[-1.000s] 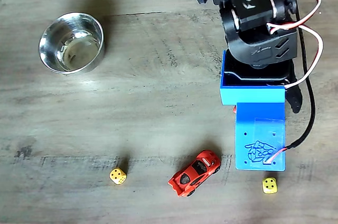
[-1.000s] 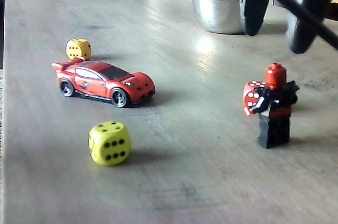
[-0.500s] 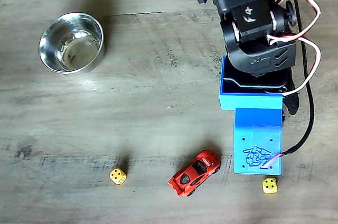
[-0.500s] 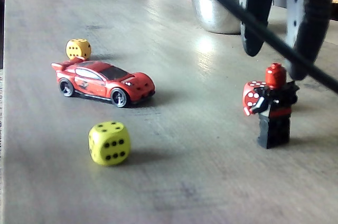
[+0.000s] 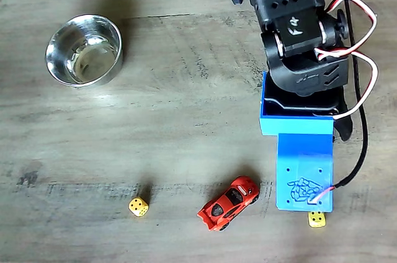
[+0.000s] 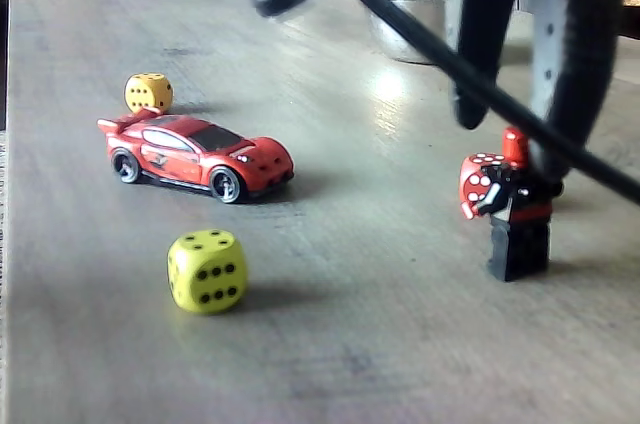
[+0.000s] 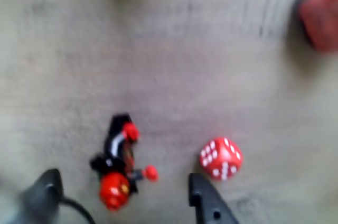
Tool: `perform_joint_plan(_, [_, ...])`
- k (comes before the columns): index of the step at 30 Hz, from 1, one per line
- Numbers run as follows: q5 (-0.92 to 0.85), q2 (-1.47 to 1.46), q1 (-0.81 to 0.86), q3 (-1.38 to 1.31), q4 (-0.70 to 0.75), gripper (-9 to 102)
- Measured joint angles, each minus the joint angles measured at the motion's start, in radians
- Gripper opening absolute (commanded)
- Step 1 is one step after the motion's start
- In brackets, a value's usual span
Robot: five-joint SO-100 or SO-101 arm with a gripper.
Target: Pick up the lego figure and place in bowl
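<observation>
- Gripper (image 7: 124, 195): jaws spread apart, nothing between them clamped. In the wrist view, one dark fingertip (image 7: 45, 189) sits at lower left, the other at lower centre; the figure's head lies in the gap.
- In a fixed view, the gripper (image 6: 510, 139) hangs just over the figure, one finger (image 6: 480, 34) left of its head, the other at or behind the head; contact cannot be told.
- Lego figure (image 6: 520, 209): stands upright on the table, long axis vertical, red head on top, black body and legs below. Its front faces the red die. In the wrist view, the lego figure (image 7: 117, 163) is seen from above, the head nearest the lower edge.
- Red die (image 7: 221, 158) with white dots: just beside the figure, at its arm in the low fixed view.
- Bowl (image 5: 84, 50): shiny steel, well apart, upper left in the top-down fixed view.
- Red toy car (image 5: 228, 203) and two yellow dice (image 5: 138, 206) (image 5: 317, 218) lie along the near edge.
- Table (image 5: 186, 120): grey, weathered wood grain.
- Room: a strip of blurred clutter shows past the table's far edge in the low fixed view.
</observation>
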Motion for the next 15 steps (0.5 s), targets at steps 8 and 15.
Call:
perform_joint_plan(8, [-0.002, -0.018, -0.006, 0.000, -0.048, 28])
perform_joint_plan(15, [-0.002, -0.017, -0.035, 0.000, -0.048, 28])
